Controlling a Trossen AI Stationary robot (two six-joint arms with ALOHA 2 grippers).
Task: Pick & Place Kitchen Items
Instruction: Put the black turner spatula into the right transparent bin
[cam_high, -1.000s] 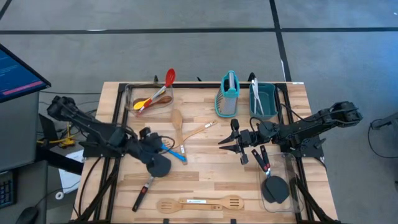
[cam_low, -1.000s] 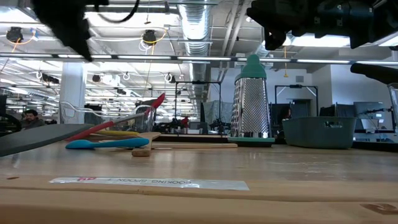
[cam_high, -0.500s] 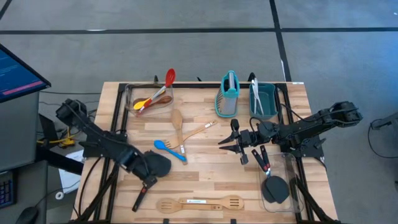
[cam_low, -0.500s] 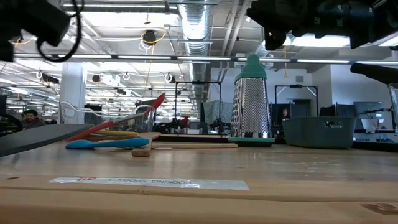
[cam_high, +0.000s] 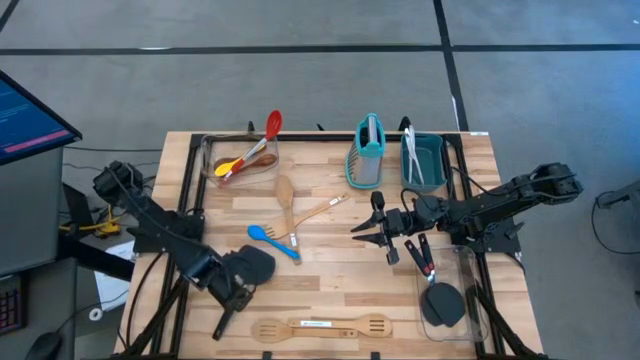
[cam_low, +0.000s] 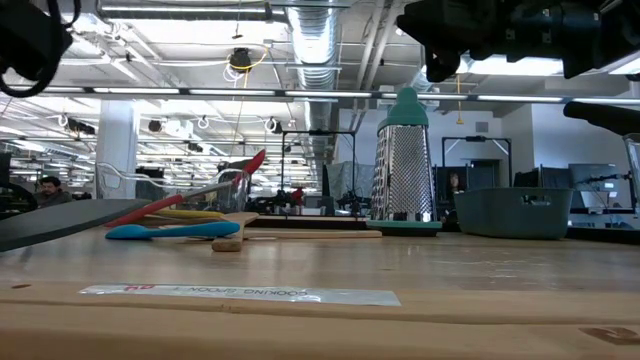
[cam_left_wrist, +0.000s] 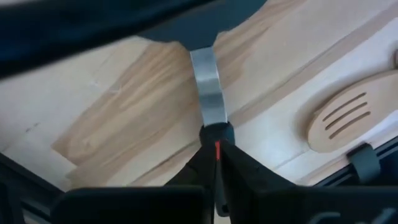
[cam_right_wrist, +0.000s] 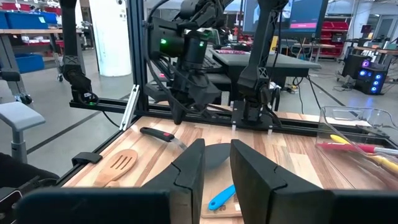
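Observation:
A black spatula (cam_high: 255, 264) lies flat on the wooden table, and its black-and-red handle (cam_high: 224, 320) runs toward the near edge. My left gripper (cam_high: 231, 291) is low over that handle and shut on nothing. My right gripper (cam_high: 368, 234) hangs open and empty over the table's middle right; it also shows in the right wrist view (cam_right_wrist: 216, 163). A blue spoon (cam_high: 272, 240), a wooden spoon (cam_high: 285, 190) and a teal box grater (cam_high: 367, 153) rest on the table. A wooden spoon and a slotted spatula (cam_high: 322, 326) lie at the near edge. My left gripper is closed and empty above the spatula's handle at the end next to the metal neck (cam_left_wrist: 215, 133). The fingers come slanting down from above, from the table's left. The spatula lies flat on the table, its blade (cam_left_wrist: 199, 25) beyond the fingertips.
A clear container (cam_high: 240, 160) at the far left holds red and yellow spoons. A teal bin (cam_high: 424, 162) stands at the far right beside the grater. A clear container (cam_high: 445, 303) at the near right holds a black spatula, and a black-and-red utensil (cam_high: 425, 258) lies beside it.
My left gripper has gone from over the blue spoon and the spatula's blade toward the table's near-left, along the spatula, and now sits over its handle. The spatula and the other utensils lie where they were.

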